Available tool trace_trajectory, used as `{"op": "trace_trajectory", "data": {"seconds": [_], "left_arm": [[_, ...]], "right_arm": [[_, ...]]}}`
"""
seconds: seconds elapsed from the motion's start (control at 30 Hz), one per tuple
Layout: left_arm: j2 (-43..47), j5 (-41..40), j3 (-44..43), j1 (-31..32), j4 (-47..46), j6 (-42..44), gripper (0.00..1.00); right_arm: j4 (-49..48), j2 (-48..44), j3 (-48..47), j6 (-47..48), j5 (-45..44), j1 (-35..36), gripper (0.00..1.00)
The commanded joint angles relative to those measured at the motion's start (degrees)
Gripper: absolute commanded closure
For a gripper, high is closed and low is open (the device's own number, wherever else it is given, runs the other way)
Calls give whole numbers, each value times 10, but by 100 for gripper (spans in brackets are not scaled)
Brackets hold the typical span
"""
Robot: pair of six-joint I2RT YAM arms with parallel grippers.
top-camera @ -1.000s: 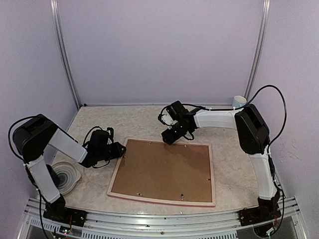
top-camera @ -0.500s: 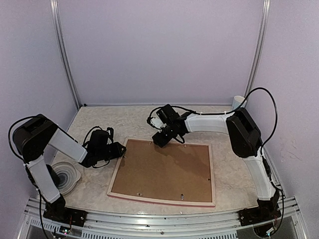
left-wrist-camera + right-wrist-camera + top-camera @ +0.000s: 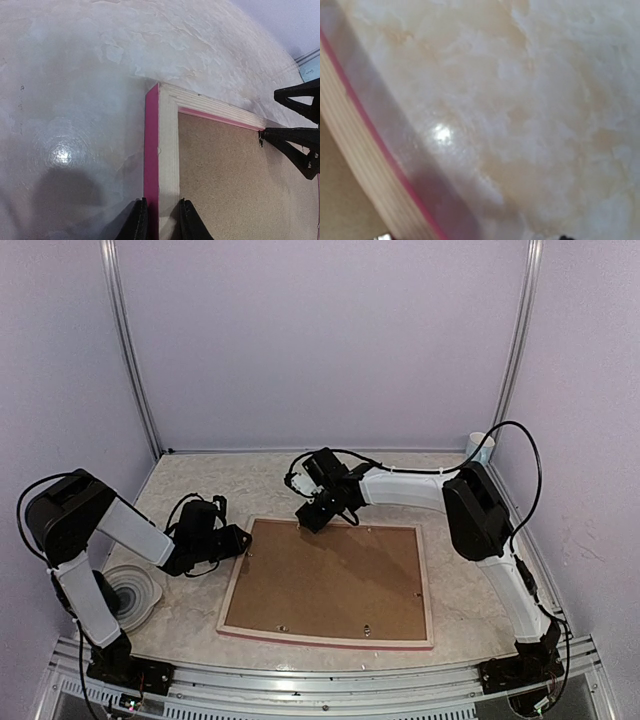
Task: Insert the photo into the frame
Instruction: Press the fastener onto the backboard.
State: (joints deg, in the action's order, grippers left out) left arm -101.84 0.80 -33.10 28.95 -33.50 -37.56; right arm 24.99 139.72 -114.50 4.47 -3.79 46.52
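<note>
Pink frame [image 3: 167, 150] face-down, board [image 3: 330, 575] in it; left gripper [image 3: 159, 222] clamped on side rail; right gripper [image 3: 310, 523], jaws open, has slid left along far rail, likely for clip [image 3: 260, 143]; photo unseen.

Lab test cell, lilac walls [image 3: 320, 340] (aluminium rails [image 3: 132, 360])

Marbled table [image 3: 260, 485]: frame [image 3: 330, 639] back-up at centre; ringed disc [image 3: 130, 592] left; cup [image 3: 480, 445] far-right.
</note>
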Motion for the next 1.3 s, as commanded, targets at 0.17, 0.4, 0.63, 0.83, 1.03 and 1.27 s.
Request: {"op": "trace_trajectory", "data": {"seconds": [0.17,0.4,0.63,0.83,1.03,1.27], "left_arm": [[-18,38,23,1,59,-17,82],[-15,38,24,0,59,-18,81],[-19,41,23,0,56,-19,82],[-21,42,23,0,56,-19,81],[-21,44,23,-1,55,-18,81],[-20,47,23,-2,54,-19,81]], "right_arm": [[7,-10,43,-8,-45,6,31],[-8,-49,100,-25,-30,-19,31],[-10,-32,80,-26,10,-17,31],[11,7,10,-13,20,2,31],[36,38,-44,-16,13,7,31],[39,7,-5,-13,-27,6,30]]}}
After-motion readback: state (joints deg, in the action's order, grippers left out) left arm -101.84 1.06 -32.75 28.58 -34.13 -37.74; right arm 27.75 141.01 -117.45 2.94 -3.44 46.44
